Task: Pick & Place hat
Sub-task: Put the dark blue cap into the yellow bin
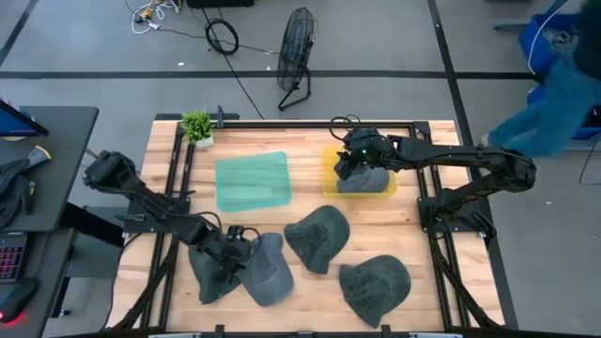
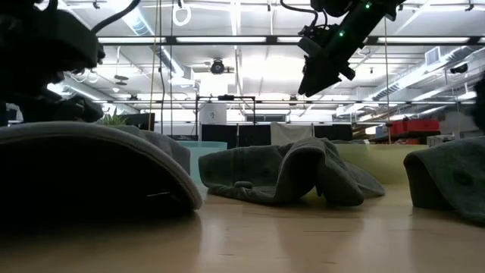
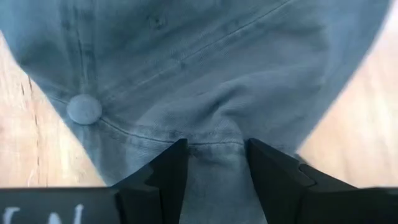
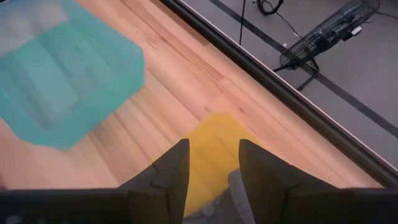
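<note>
**Left arm gripping a hat while the right one hangs over the yellow bin**

At the table's near-left corner, the left gripper [image 1: 228, 252] is pinching a fold of a grey hat [image 1: 261, 270], fingers narrowed on the cloth. Across the table, the right gripper [image 1: 351, 165] is hovering, slightly parted and empty, above the yellow bin [image 1: 329, 178], where another hat [image 1: 366, 180] is lying. Judging by this, a pick is underway; next comes lifting toward the teal bin [image 1: 252, 180].
</note>
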Tool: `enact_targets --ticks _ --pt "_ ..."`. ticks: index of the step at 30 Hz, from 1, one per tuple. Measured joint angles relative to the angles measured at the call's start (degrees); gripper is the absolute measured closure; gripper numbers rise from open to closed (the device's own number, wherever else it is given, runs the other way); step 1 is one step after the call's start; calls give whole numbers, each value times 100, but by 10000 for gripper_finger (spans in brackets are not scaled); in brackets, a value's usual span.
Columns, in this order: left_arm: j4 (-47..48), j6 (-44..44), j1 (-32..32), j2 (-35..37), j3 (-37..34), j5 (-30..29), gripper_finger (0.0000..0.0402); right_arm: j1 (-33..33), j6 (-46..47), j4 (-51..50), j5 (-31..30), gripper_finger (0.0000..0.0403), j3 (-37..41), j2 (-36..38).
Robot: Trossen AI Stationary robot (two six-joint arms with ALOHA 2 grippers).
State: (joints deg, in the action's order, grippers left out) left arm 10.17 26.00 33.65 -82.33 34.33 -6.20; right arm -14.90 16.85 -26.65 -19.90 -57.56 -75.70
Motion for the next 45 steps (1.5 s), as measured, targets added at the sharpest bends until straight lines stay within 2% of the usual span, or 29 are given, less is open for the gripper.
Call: enact_targets --ticks 2,4,8,9,14,17,22,26,30,34,38,42,45 --pt "9 -19 1 -136 0 -10 240 0 75 0 2 262 0 0" --pt "-3 -132 2 -207 4 13 267 2 67 0 0 262 0 0" --pt "-89 -407 -25 -156 0 113 369 1 61 13 1 262 0 0" --pt "-85 -413 -44 -91 2 134 383 0 37 32 2 262 0 0" --pt "-64 -384 -217 404 373 149 387 28 -480 190 353 262 2 0" --pt "212 -160 -412 719 762 -60 389 181 -820 487 630 268 4 0" --pt "1431 326 -780 956 1658 -452 383 552 -1434 1230 875 291 4 55" --pt "2392 443 -965 948 2230 -231 385 852 -1938 1633 1035 306 7 99" --pt "2782 693 -980 897 2054 -150 390 1028 -1921 1562 1050 310 7 101" --pt "2655 1242 -977 787 1460 -52 385 1097 -1894 1418 1035 310 7 101" --pt "2092 1108 -1015 721 1085 -153 367 1110 -1886 1402 1045 310 7 101" --pt "1943 758 -1096 742 1250 -159 361 1104 -1689 1386 1039 310 7 101" --pt "1928 557 -1134 748 1627 -194 376 1106 -1601 1379 1216 310 7 101"
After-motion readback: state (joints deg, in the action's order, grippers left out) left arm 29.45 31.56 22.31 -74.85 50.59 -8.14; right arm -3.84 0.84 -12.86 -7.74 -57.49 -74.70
